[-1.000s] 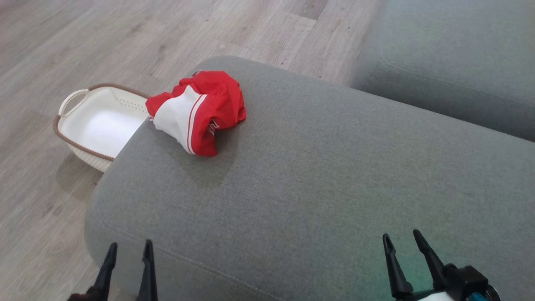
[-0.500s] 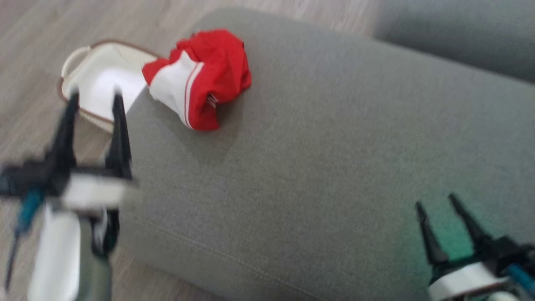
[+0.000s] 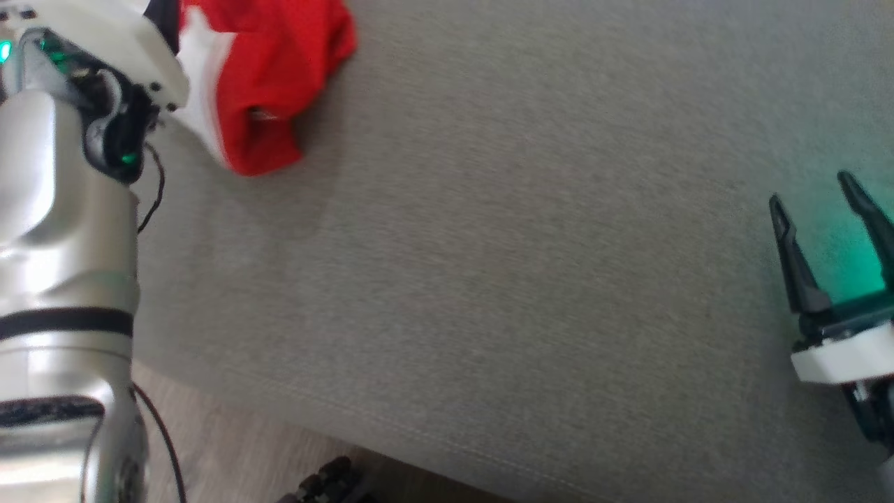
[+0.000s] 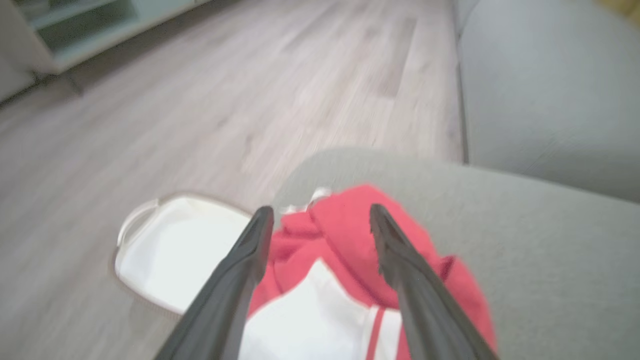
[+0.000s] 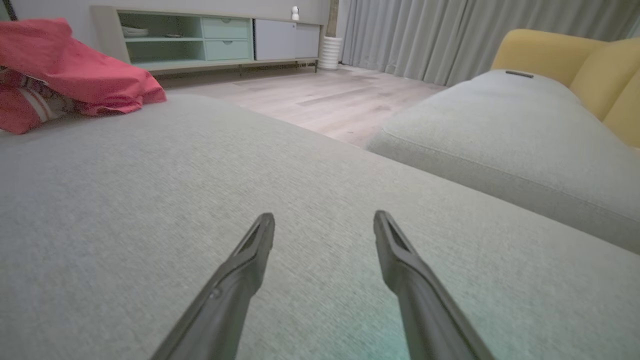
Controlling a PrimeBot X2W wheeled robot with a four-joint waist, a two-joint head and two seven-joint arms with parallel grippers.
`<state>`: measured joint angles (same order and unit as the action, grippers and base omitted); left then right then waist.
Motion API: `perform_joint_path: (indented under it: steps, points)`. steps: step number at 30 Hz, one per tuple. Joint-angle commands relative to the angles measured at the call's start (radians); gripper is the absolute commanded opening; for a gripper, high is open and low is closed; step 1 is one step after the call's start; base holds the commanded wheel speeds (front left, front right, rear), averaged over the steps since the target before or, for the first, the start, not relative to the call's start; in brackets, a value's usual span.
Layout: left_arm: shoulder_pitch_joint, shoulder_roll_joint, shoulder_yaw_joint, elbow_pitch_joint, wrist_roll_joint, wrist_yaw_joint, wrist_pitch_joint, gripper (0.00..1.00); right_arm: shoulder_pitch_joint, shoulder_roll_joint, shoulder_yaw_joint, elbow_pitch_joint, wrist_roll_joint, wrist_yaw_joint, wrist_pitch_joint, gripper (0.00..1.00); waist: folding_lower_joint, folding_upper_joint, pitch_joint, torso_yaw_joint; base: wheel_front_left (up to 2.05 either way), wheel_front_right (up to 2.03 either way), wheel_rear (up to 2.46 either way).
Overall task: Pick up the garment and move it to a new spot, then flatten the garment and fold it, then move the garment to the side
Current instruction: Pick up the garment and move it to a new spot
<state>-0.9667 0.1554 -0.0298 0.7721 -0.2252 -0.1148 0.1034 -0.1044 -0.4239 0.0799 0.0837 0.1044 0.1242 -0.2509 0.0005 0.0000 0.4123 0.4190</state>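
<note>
Across most of the head view lies the grey seat cushion (image 3: pixel 489 279). Its rounded edge at the upper left of the frame is, I think, the first danger. The garment (image 3: pixel 265 77) is heaped close to that edge, so a push in place of a clean pinch could slide it off. At the lower left of the left wrist view the white basket (image 4: pixel 165 250) stands on the floor (image 4: pixel 200 100), and the cloth would probably drop into it or beside it. The garment is crumpled, red with a white panel, so the fingers may catch only one loose layer and the rest could drag or slip out. The left gripper (image 4: pixel 321 209) is spread wide and its fingers frame the heap with nothing pinched; whether they touch it I cannot tell. A shallow descent may close on air. The right gripper (image 3: pixel 810 187), at the right edge of the head view, is also spread wide and empty, well apart from the cloth. I count two grey cushions, with the second cushion (image 5: pixel 500 125) lying beyond a strip of floor, then one basket, one garment and two grippers.
</note>
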Motion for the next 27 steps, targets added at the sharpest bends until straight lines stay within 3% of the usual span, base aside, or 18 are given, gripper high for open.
perform_joint_path:
  steps: [1,9,10,11,12,18,22,27]
  points:
    - [-0.042,0.065,0.043,0.041,-0.014,0.015,0.032,1.0,-0.008,-0.032,0.02,-0.034,0.004,0.007,-0.011,1.0,-0.0005,0.0,0.066,-0.067,0.0,0.0,0.0]
    - [-0.091,0.086,0.063,0.285,-0.044,0.031,0.057,1.0,-0.044,-0.052,0.004,-0.054,0.005,0.007,-0.011,1.0,-0.0005,0.0,0.139,-0.134,0.0,0.0,0.0]
    - [-0.091,0.089,0.065,0.299,-0.046,0.032,0.038,0.49,-0.045,-0.05,0.002,-0.055,0.005,0.007,-0.011,1.0,-0.0005,0.0,0.143,-0.139,0.0,0.0,0.0]
    - [-0.089,0.096,0.061,0.311,-0.041,0.034,0.014,0.09,-0.048,-0.046,0.002,-0.056,0.004,0.007,-0.011,1.0,-0.0005,0.0,0.145,-0.146,0.0,0.0,0.0]
    - [-0.086,0.107,0.052,0.32,-0.029,0.034,-0.013,0.0,-0.05,-0.042,0.002,-0.055,0.003,0.007,-0.011,1.0,-0.0005,0.0,0.145,-0.152,0.0,0.0,0.0]
    - [-0.114,0.149,0.014,0.319,0.016,0.029,-0.255,0.0,-0.064,-0.002,0.006,-0.047,-0.004,0.007,-0.011,1.0,-0.0005,0.0,0.099,-0.17,0.0,0.0,0.0]
    - [-0.142,0.162,-0.024,0.3,0.048,0.017,-0.327,0.0,-0.068,0.028,0.016,-0.036,-0.005,0.007,-0.011,1.0,-0.0005,0.0,0.044,-0.179,0.0,0.0,0.0]
    - [-0.192,0.178,-0.117,0.195,0.1,-0.009,-0.363,0.0,-0.067,0.114,0.044,-0.007,-0.005,0.007,-0.011,1.0,-0.0005,0.0,-0.1,-0.226,0.0,0.0,0.0]
